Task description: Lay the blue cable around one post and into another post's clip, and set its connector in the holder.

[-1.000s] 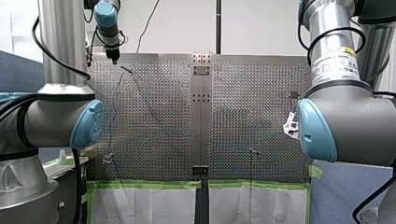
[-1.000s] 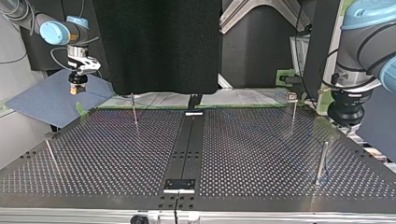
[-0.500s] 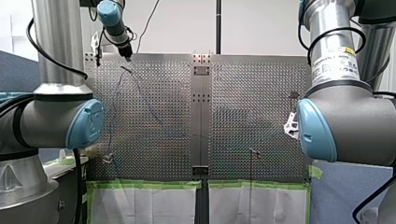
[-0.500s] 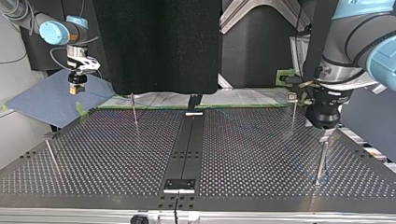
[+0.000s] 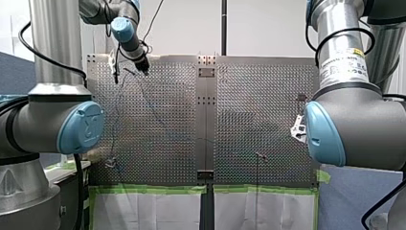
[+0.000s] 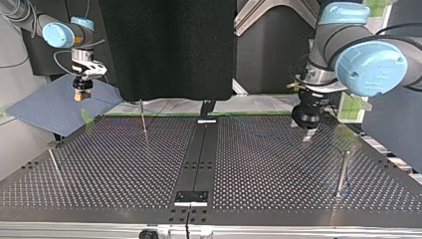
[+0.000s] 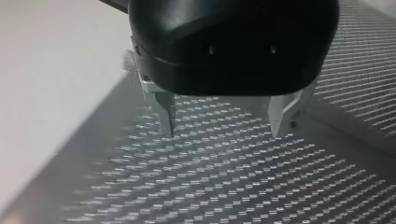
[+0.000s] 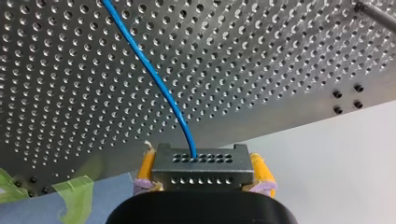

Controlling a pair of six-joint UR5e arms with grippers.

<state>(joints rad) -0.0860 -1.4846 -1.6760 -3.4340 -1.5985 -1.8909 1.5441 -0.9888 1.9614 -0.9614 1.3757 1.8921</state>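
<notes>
Our right gripper (image 8: 201, 181) is clamped on the grey connector (image 8: 201, 161), with its yellow pads (image 8: 260, 169) pressed against either side of the block. The blue cable (image 8: 156, 81) leaves the connector's face and runs out over the perforated worktop (image 8: 70, 93). In the top view this gripper (image 6: 82, 94) hangs off the worktop's far left corner, above a blue mat (image 6: 45, 109). Our left gripper (image 7: 222, 133) has its metal fingers (image 7: 167, 116) spread wide with nothing between them. It is poised high over the worktop near the far edge at the top view's right, well apart from the upright post (image 6: 342, 172).
</notes>
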